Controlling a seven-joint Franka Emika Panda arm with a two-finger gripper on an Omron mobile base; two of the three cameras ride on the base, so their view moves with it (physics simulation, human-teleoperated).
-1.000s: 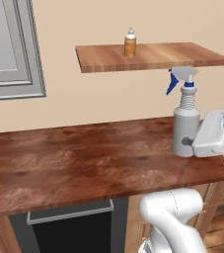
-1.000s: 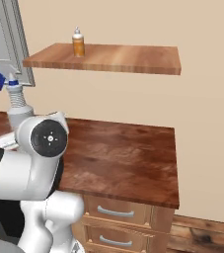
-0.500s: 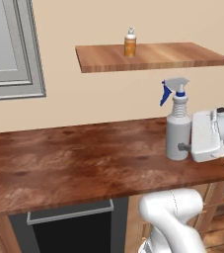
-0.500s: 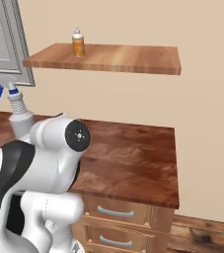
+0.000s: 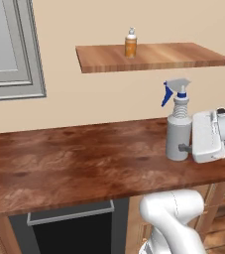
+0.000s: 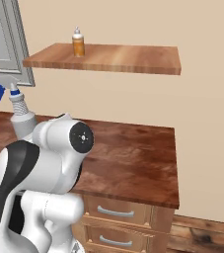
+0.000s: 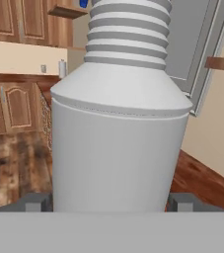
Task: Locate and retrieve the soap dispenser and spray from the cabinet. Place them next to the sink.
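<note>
Grey cylindrical spray bottle (image 5: 178,140) stands clamped in our gripper (image 5: 184,148) near the wooden countertop's (image 5: 74,163) edge; a slip could topple it off.

The grey spray (image 7: 118,143) stands upright between the two fingertips (image 7: 34,201), its white ribbed neck above; wooden cupboards (image 7: 15,106) and floor lie behind.

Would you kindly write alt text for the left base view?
The hand grips the spray upright over the countertop. The soap dispenser stands on the cabinet above.
</note>
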